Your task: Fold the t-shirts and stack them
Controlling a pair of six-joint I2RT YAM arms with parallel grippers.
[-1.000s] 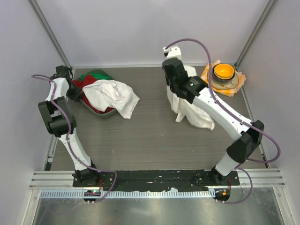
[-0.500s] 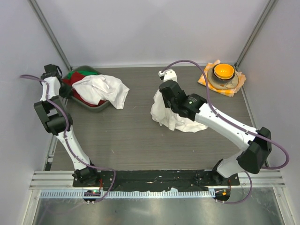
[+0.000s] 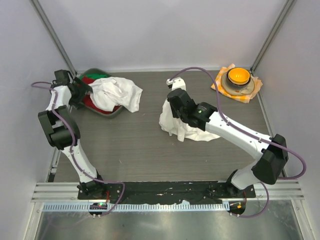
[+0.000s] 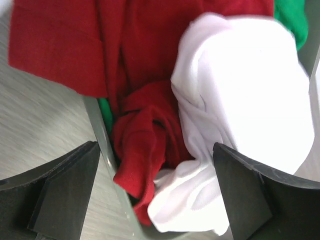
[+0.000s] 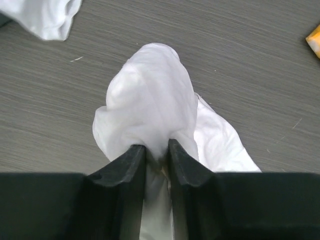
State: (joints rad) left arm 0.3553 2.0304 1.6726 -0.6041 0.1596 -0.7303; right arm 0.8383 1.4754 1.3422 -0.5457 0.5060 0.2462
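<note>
One white t-shirt (image 3: 119, 93) lies crumpled over a grey bin (image 3: 107, 113) at the back left. My left gripper (image 3: 82, 90) hovers at the bin's left rim, open wide and holding nothing. In the left wrist view this t-shirt (image 4: 240, 100) lies beside a red garment (image 4: 140, 135), both between the spread fingers of the left gripper (image 4: 155, 195). A second white t-shirt (image 3: 182, 127) sits in a heap at the table's middle. My right gripper (image 5: 157, 150) is opening around a bunched fold of that t-shirt (image 5: 150, 95), its top just above the heap.
Red (image 3: 92, 102) and green (image 3: 95, 76) garments fill the bin. At the back right, an orange bowl (image 3: 238, 76) stands on an orange-and-white checked cloth (image 3: 252, 92). Grey walls close in the table on three sides.
My left gripper has opened and let go of the bin's left rim. The right arm has swung left and lowered its hanging t-shirt onto the table in a heap.
</note>
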